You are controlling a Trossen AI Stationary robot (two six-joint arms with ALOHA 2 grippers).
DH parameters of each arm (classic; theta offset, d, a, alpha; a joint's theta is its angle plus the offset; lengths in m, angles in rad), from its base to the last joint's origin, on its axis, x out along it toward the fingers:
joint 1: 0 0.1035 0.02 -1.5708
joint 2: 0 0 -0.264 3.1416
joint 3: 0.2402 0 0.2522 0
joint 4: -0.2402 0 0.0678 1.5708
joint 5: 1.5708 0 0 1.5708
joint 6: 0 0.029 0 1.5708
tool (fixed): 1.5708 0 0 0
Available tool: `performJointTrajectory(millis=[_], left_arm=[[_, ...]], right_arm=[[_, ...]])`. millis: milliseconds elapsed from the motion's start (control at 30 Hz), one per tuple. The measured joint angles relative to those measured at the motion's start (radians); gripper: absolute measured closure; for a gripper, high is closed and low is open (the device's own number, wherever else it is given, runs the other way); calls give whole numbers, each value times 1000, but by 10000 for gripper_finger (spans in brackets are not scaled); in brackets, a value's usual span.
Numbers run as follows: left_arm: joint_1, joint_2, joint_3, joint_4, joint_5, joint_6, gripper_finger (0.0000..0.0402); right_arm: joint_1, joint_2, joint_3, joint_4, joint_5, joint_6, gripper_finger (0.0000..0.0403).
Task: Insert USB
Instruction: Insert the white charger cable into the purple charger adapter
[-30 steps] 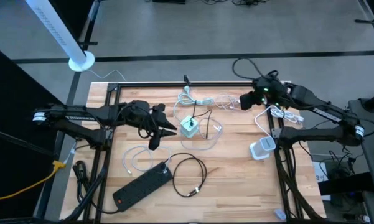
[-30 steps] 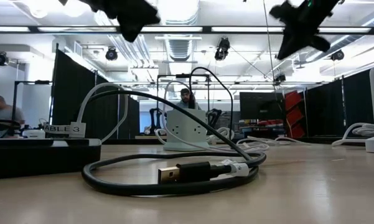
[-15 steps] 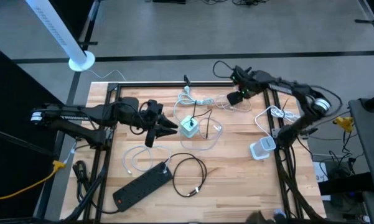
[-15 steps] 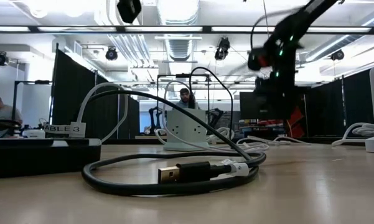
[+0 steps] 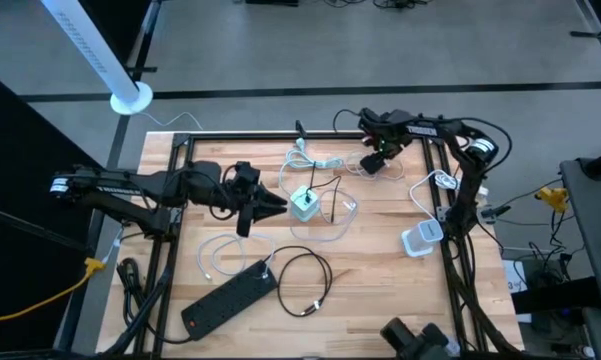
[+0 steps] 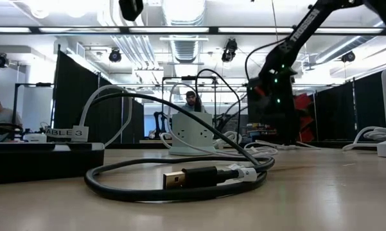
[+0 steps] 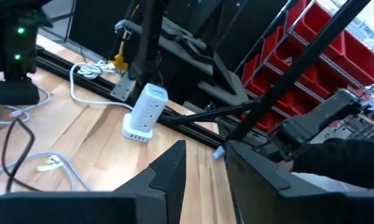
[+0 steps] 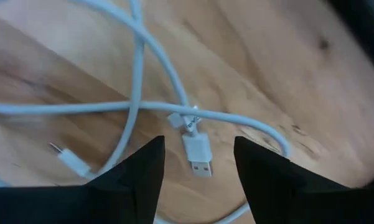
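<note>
Looking past my right jaws [image 8: 196, 163], I see them spread and empty, with a white USB plug [image 8: 198, 154] lying on the worktop [image 8: 286, 68] between the two fingers, its cable [image 8: 137, 59] looping away out of frame. From above, that plug is hidden beneath the right arm. My left jaws [image 7: 205, 163] hover high above the worktop, slightly apart, gripping nothing. Farther off, a white power tower [image 7: 144, 112] stands near the worktop's edge.
</note>
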Motion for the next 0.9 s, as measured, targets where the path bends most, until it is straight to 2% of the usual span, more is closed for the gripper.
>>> performJointTrajectory(millis=[167,333,500,700,900], left_arm=[[-1,4,0,-1,-44,-15,297],[-1,5,0,-1,-77,-15,297],[-2,5,0,1,-78,-15,297],[-4,5,0,44,-147,35,297],[7,72,0,273,-227,266,298]], right_arm=[[-17,11,0,10,-29,-72,272],[-23,11,0,17,-76,-114,370],[-10,-20,0,11,-91,-130,391],[54,-239,0,-29,-96,-177,391],[192,-525,1,-52,-107,-309,391]])
